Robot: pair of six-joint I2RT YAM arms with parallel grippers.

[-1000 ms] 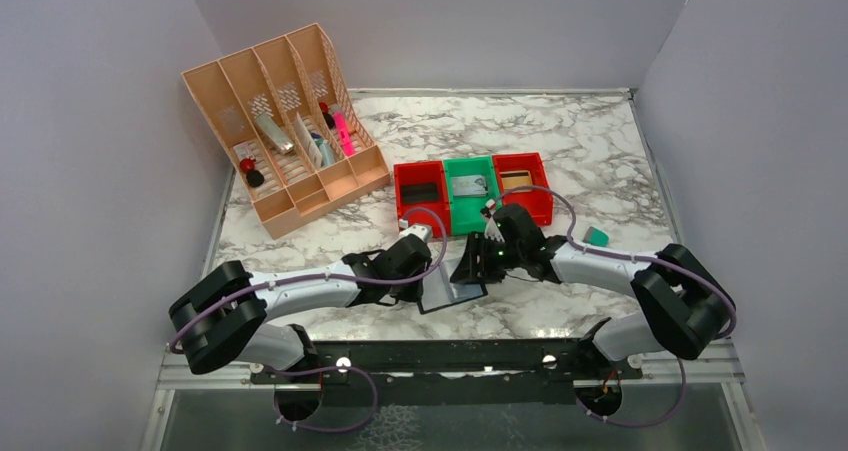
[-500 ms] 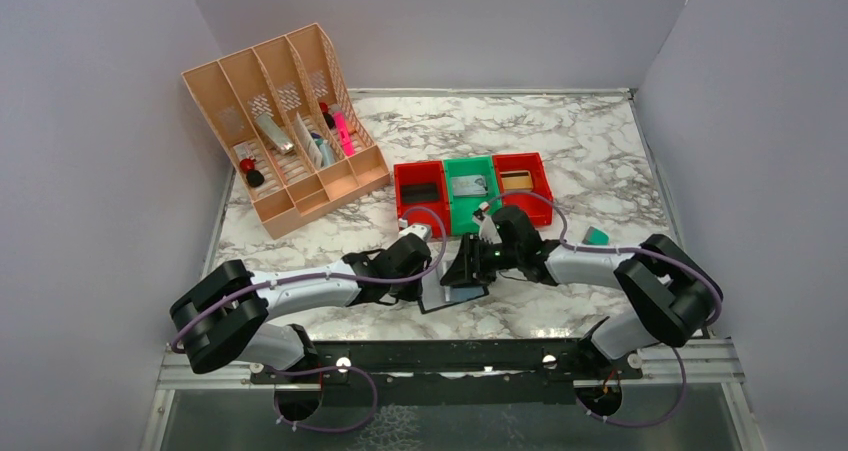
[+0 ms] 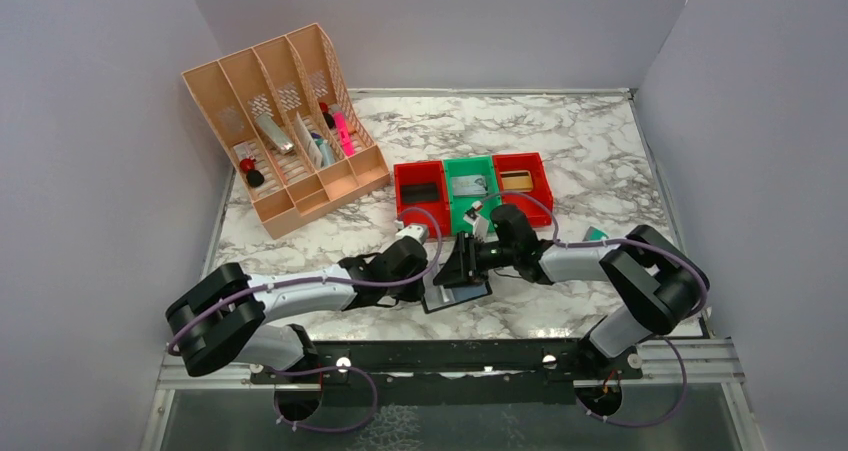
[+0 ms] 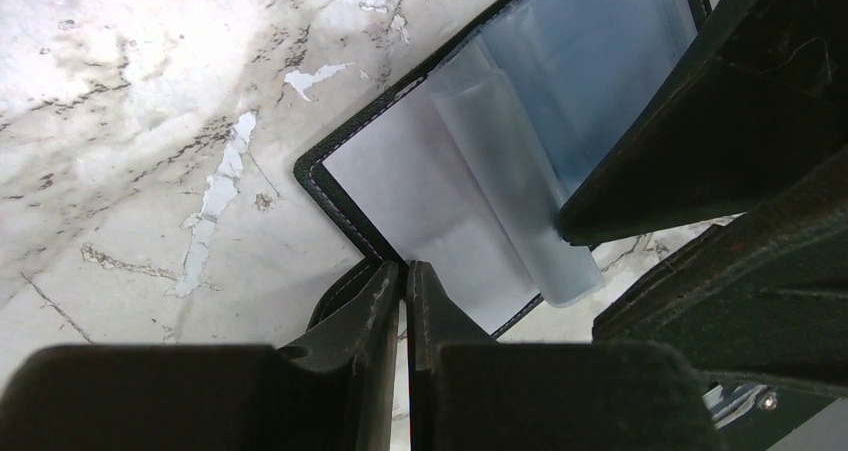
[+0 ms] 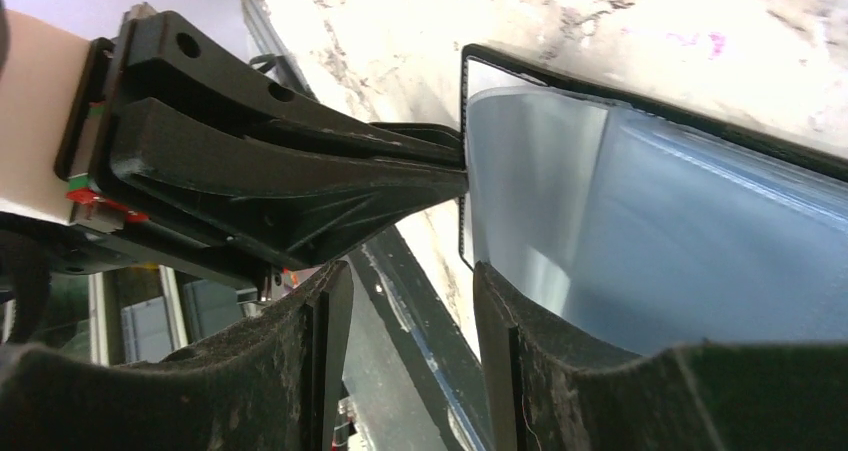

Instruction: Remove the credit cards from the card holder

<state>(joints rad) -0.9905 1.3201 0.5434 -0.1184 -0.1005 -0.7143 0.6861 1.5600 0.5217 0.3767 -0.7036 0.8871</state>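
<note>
Pinching card holder edge: left gripper | right gripper: jaws apart at sleeve | green bin: grey card

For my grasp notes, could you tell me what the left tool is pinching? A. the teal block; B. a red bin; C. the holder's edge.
C: the left tool is shut on the black edge of the holder, as both wrist views show.

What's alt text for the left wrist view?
The left gripper pinches the edge of the open card holder lying on the marble table, jaws nearly together. A clear sleeve curls over its pale inner panel. The right gripper's dark fingers fill the right side, one over the sleeve.
</note>
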